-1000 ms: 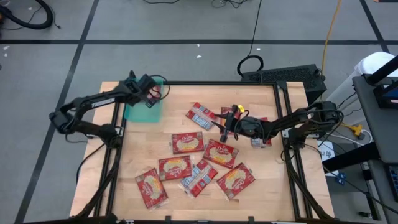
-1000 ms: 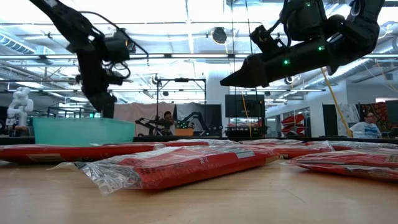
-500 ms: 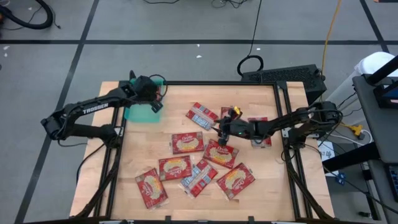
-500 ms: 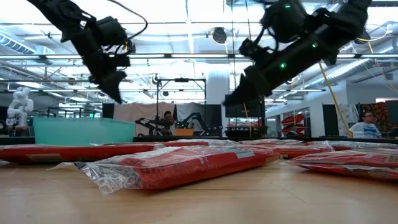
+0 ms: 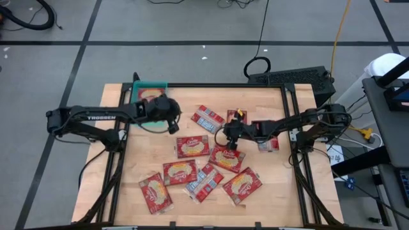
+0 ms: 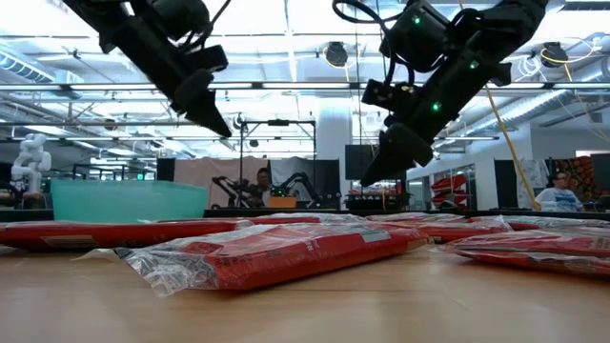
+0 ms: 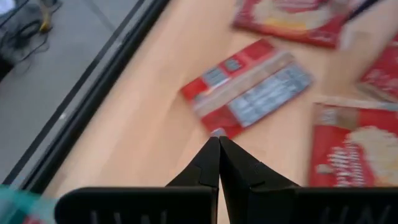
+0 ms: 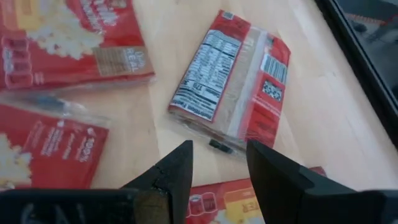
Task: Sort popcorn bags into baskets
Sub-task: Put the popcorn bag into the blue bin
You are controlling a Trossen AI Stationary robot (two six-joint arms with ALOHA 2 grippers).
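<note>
- Two dark arms over one wooden table, reaching in from opposite edges toward its middle.
- Teal-green basket at the table's far left corner, one red popcorn bag lying inside.
- Left gripper hovering empty just right of the basket, fingers pressed together with no gap between them.
- Right gripper near the table's centre, well apart from the basket, fingers partly open around nothing, above a bag lying back-side up.
- Roughly ten loose popcorn bags on the table, all outside the basket: silvery-faced one in the far middle, red ones and at the centre, more toward the near edge.
- One more bag beneath the right arm, close to the table's right edge.
</note>
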